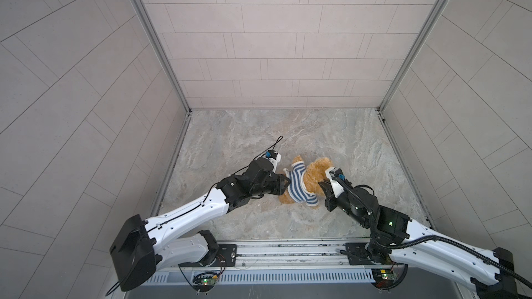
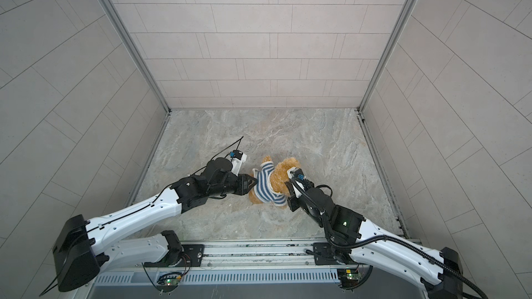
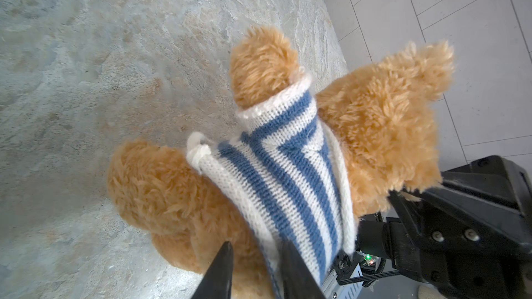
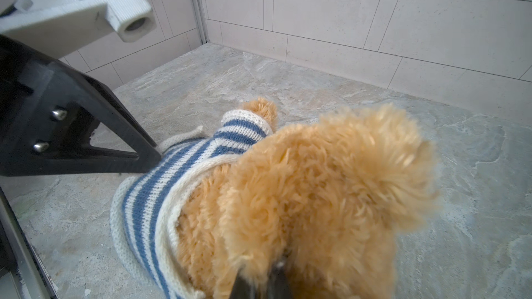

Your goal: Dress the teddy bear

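Bear (image 1: 316,169) (image 2: 283,174) lies near the middle of the worktop (image 1: 259,139), a little toward its front edge, legs to the left and head to the right in both top views. At the left, the left gripper (image 1: 288,182) (image 3: 256,247) sits at the leg end. Its jaws are slightly spread, with the hem of the shirt (image 1: 298,185) (image 3: 288,182) between them, and no clamp on the cloth shows. That spot likely suits tugging the hem down. The shirt covers the torso, and one arm pokes from a sleeve; the sleeve nearer the front edge cannot be read. At the right, the right gripper (image 1: 323,184) (image 4: 259,271) is pressed together, pinching head fur, probably to anchor the bear against pulls.
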{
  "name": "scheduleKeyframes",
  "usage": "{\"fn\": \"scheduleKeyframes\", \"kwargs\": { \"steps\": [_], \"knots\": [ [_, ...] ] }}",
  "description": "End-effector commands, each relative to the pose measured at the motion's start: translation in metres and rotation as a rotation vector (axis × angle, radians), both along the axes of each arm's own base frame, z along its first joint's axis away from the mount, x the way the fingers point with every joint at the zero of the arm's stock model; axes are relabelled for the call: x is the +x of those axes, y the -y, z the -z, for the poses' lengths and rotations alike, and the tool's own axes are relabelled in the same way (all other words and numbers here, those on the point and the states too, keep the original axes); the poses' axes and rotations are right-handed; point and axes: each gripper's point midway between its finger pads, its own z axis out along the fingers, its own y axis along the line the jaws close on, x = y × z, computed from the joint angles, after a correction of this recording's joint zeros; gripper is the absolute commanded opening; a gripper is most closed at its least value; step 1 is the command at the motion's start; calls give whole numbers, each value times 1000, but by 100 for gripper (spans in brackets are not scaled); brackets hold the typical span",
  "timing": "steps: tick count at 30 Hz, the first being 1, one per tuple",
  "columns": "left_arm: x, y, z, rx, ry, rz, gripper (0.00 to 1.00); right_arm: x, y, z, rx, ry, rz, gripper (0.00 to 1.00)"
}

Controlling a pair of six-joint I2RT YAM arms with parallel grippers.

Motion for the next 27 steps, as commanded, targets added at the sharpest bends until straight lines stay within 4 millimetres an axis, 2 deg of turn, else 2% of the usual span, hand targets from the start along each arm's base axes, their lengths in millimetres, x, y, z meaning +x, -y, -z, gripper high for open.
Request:
{"fn": "scheduleKeyframes", "kwargs": {
  "steps": [1,9,15,18,27],
  "knots": [
    [4,6,-14,-27,23,9,26,-1,-5,-18,49,48,-22,0],
    [0,-1,-8,-10,15,5,0,-3,-5,-17,46,59,-32,0],
    [3,-36,15,-13,-40,-107,0,0,14,-13,60,62,52,0],
    [5,-47,25,-53,-75,-140,0,3,26,-8,71,55,118,0],
    [3,-46,48,-16,-119,-127,0,4,28,-5,88,57,136,0]
  ]
}}
